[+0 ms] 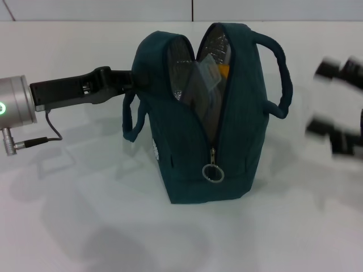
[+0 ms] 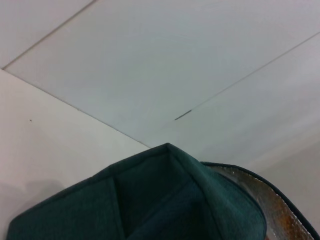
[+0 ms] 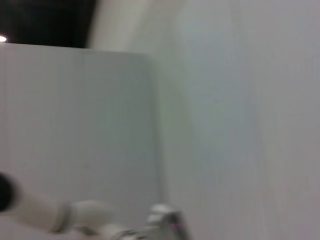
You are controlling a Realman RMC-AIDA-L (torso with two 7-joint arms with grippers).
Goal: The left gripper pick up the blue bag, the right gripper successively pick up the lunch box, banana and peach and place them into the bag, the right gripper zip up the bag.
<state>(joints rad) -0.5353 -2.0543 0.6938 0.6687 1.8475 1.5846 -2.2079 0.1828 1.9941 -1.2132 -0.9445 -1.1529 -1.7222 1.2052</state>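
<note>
Left gripper (image 1: 131,79) is clamped on the outer left side of the blue bag (image 1: 187,164), which stands unzipped, silver lining and ring pull (image 1: 213,173) showing.

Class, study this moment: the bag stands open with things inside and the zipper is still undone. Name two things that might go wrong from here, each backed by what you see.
1. The left gripper holds the blue bag only at one side near the top; a pull on the ring pull may tip or drag the bag.
2. The lunch box sits high between the open edges, with something orange beside it; the zipper may snag on it.
3. The right gripper is blurred at the edge, so its aim looks uncertain.
</note>
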